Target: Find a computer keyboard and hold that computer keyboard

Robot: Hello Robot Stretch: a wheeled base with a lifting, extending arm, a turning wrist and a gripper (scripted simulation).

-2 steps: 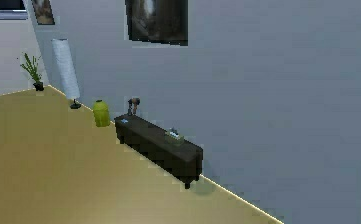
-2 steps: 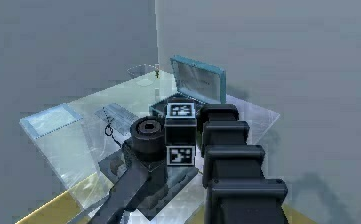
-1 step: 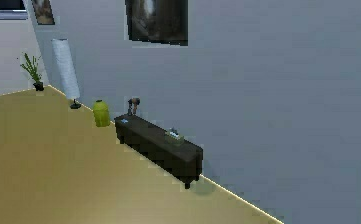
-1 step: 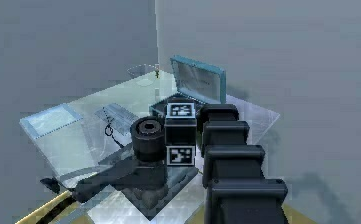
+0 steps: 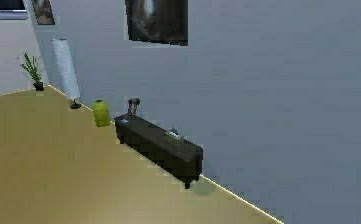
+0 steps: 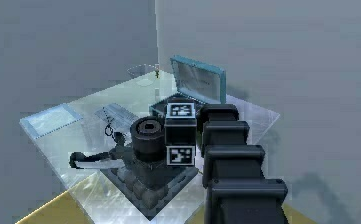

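From near the corner I see the arm (image 6: 233, 165) stretched out over a see-through glass bench (image 6: 246, 112) set against grey walls. At the arm's far end sit 2 white marker squares (image 6: 181, 110). Left of them is the end effector (image 6: 88, 152): dark round body w/ thin fingers pointing toward the arm side view's left. Right by it, on the bench's near corner, lies a dark flat slab (image 6: 148, 192). Going by its flat shape & finely patterned top, the thin grey thing farther back on the bench is prob. the computer keyboard, tho I can't be sure. As the slab lies on the bench at the end effector, I cannot tell whether it's grasping anything, nor whether it touches the slab. Farther out on the bench a teal-framed panel (image 6: 198, 72) stands upright, approx. laptop-screen shaped. Toward the bench's left corner lies a pale flat thing (image 6: 50, 120), well apart from the slab. In the forward view there's tan floor, a grey wall & a low dark cabinet (image 5: 158, 150) against it w/ a couple of small items on top. Just beyond it is a green bin-like thing (image 5: 101, 112), then a tall white cylinder (image 5: 62, 68) & a potted plant (image 5: 33, 72) in the far corner. A dark framed picture (image 5: 156, 20) hangs on the wall above.
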